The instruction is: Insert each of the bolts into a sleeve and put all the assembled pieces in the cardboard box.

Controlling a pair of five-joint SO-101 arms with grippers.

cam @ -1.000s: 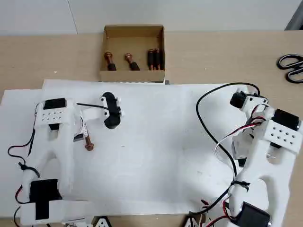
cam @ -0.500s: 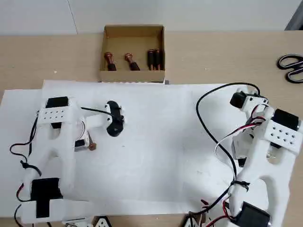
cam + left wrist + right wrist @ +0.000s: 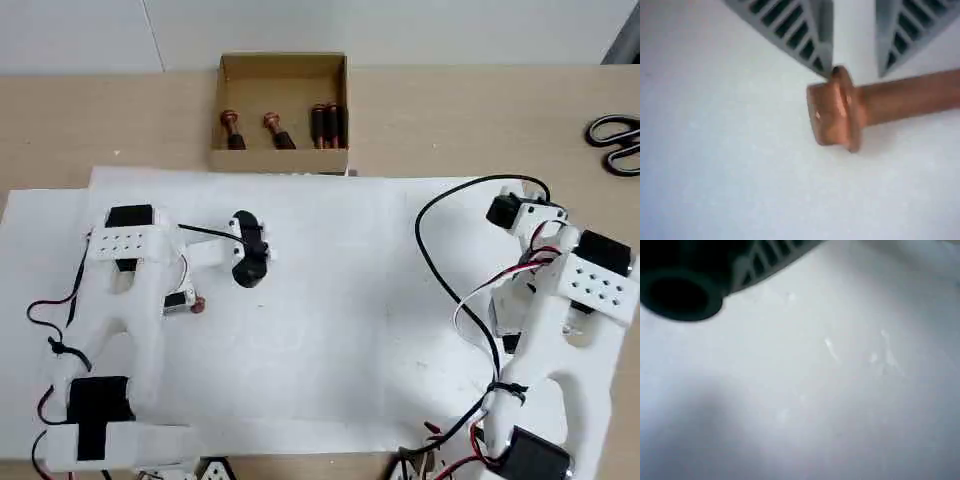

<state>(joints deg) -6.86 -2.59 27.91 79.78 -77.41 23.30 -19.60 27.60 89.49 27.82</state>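
On a white paper sheet spread over a wooden table, the left gripper hangs with fingers spread over a copper bolt lying flat on the paper; one fingertip touches the flange of the bolt's head. From the high view the left arm covers the shank, so only the head peeks out beside it. The right gripper pinches a black sleeve, held off the sheet with its open end facing the wrist camera; the right arm hides it from above. The cardboard box stands past the sheet's far edge, holding two copper-headed pieces and two dark ones side by side. A black cable loops across the paper, and scissors lie at the table's right edge.
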